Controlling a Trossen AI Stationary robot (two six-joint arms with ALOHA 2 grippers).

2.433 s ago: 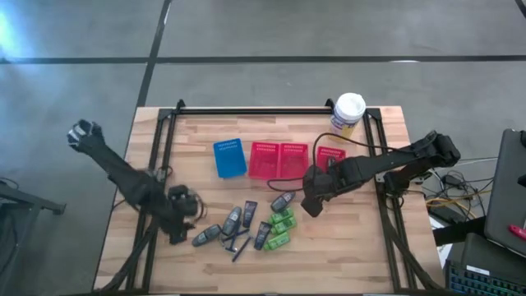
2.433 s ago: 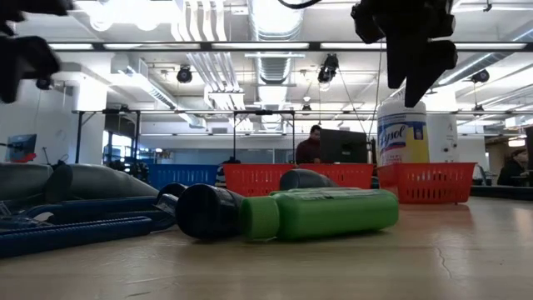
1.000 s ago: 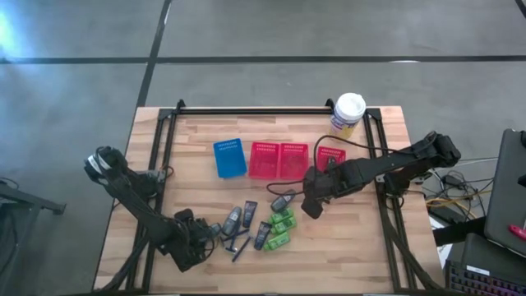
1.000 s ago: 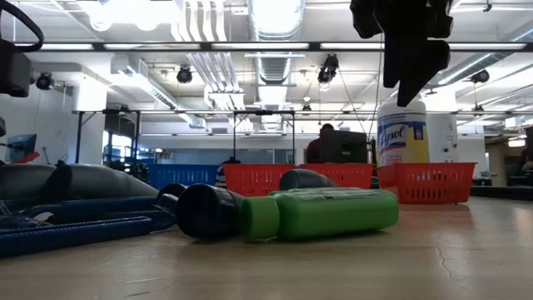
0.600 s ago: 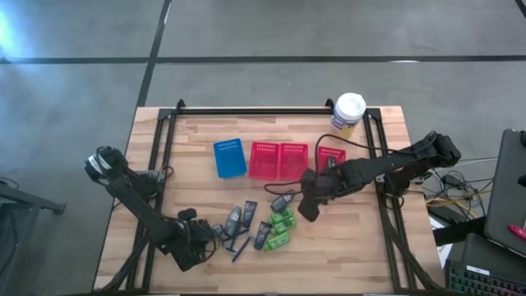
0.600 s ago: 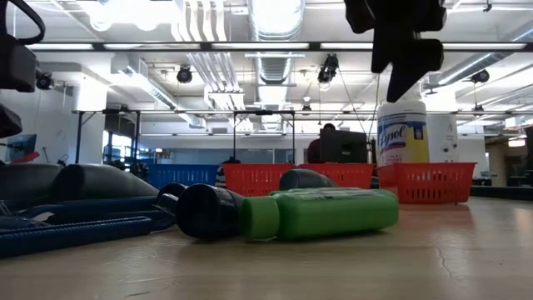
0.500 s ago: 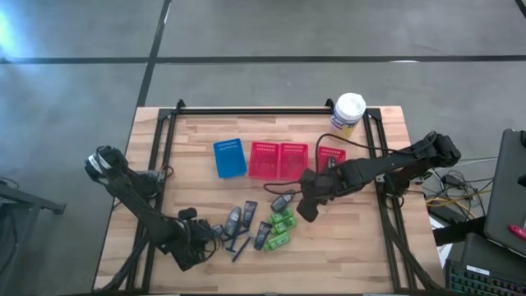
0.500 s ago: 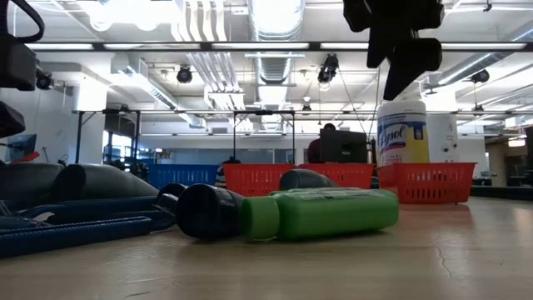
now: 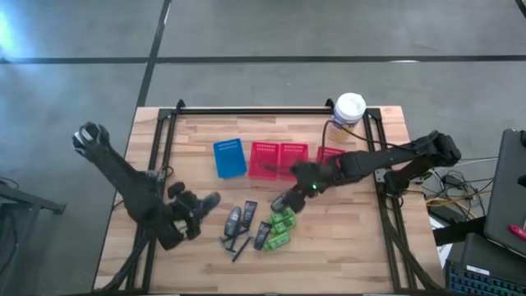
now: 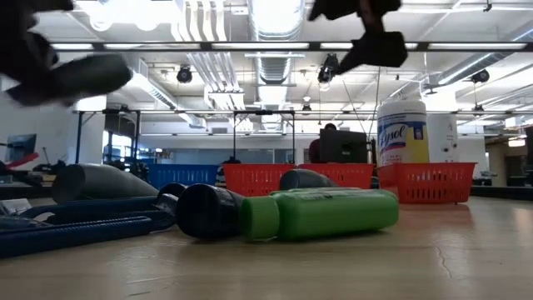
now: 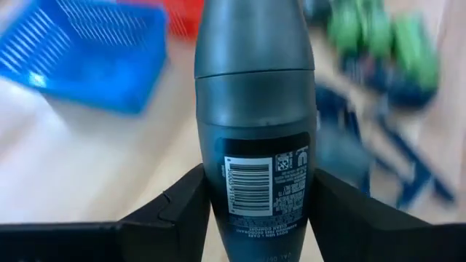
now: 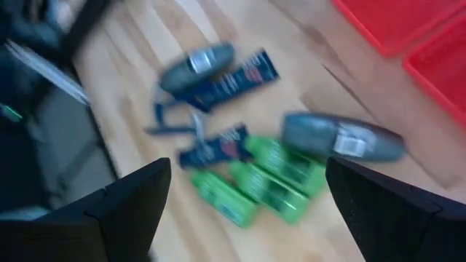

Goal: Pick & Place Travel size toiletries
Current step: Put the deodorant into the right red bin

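While your left end effector [image 11: 255,218] clamps the grey deodorant tube [image 11: 255,109] above the surface w/ the blue basket [image 11: 87,62] ahead, watch for slip: grip's low on a rounded body. Right end effector [image 12: 247,196] hangs open over the remaining toiletries [image 12: 269,171].

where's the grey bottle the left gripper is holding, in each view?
High view: grey bottle sticks out of the left gripper, left of the toiletry pile, off the table.
Low view: blurred dark shape at upper left, in the air.
Left wrist view: fills the centre, clamped between the two fingers.
Right wrist view: cannot tell it apart.
Shared landmark: blue basket, also in the left wrist view.
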